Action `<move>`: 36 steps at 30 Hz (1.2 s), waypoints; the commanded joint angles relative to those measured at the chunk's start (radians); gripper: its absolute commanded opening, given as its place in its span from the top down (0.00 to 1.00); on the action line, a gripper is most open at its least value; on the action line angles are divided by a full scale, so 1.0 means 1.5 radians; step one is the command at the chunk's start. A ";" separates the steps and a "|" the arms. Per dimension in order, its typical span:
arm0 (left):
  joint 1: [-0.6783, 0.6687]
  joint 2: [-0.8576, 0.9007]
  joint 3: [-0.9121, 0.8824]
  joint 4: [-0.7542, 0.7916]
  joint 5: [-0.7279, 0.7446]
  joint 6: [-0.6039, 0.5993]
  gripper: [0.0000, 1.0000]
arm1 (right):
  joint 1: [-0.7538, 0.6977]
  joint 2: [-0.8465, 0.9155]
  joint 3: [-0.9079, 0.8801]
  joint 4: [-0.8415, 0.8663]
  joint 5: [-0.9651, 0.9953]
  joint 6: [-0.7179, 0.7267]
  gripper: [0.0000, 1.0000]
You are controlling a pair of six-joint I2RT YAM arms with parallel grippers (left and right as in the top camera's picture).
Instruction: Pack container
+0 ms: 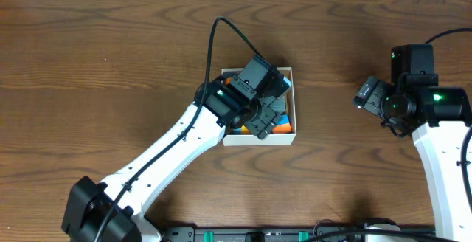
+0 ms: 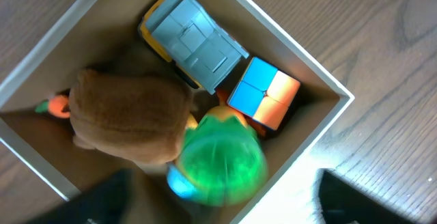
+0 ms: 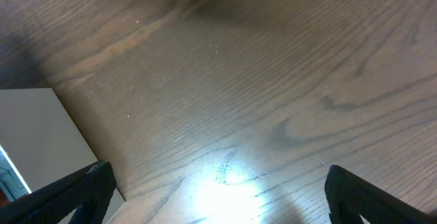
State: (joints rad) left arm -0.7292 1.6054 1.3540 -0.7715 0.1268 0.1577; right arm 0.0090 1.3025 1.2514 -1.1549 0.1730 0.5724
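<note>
The container [image 1: 259, 141] is a square white box with a tan inside, at the table's middle. In the left wrist view its white wall [image 2: 311, 77] holds a grey and yellow toy truck [image 2: 194, 43], a brown plush [image 2: 130, 111], a blue and orange cube [image 2: 265, 99] and a blurred green ball-like toy over a yellow-orange toy with a blue part. My left gripper [image 2: 218, 207] hovers open over the container, fingers spread either side of the green toy, not touching it. My right gripper [image 3: 218, 197] is open and empty above bare wood, right of the container [image 3: 34, 135].
The brown wooden table [image 1: 110, 57] stretches all around the container. The right arm [image 1: 413, 98] stands at the right edge. A black strip with cables [image 1: 295, 234] runs along the front edge.
</note>
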 commanded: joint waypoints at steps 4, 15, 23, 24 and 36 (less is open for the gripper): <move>0.023 -0.005 -0.002 -0.001 -0.012 -0.009 0.02 | -0.004 0.004 -0.003 -0.002 0.009 -0.009 0.01; 0.233 -0.065 -0.002 -0.019 -0.080 -0.149 0.02 | 0.005 0.004 -0.003 0.099 -0.058 -0.209 0.01; 0.419 -0.077 -0.002 0.025 -0.080 -0.181 0.02 | 0.039 0.024 -0.003 0.244 -0.123 -0.337 0.01; 0.433 -0.077 -0.002 0.027 -0.080 -0.181 0.02 | 0.040 0.029 -0.003 0.257 -0.113 -0.338 0.01; 0.470 -0.143 -0.003 0.002 -0.072 -0.173 0.02 | 0.037 -0.019 -0.003 0.280 -0.062 -0.323 0.01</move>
State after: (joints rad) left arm -0.0280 1.4712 1.3529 -0.7605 0.0166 -0.1047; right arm 0.0605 1.3430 1.2480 -0.7223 0.0559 0.0753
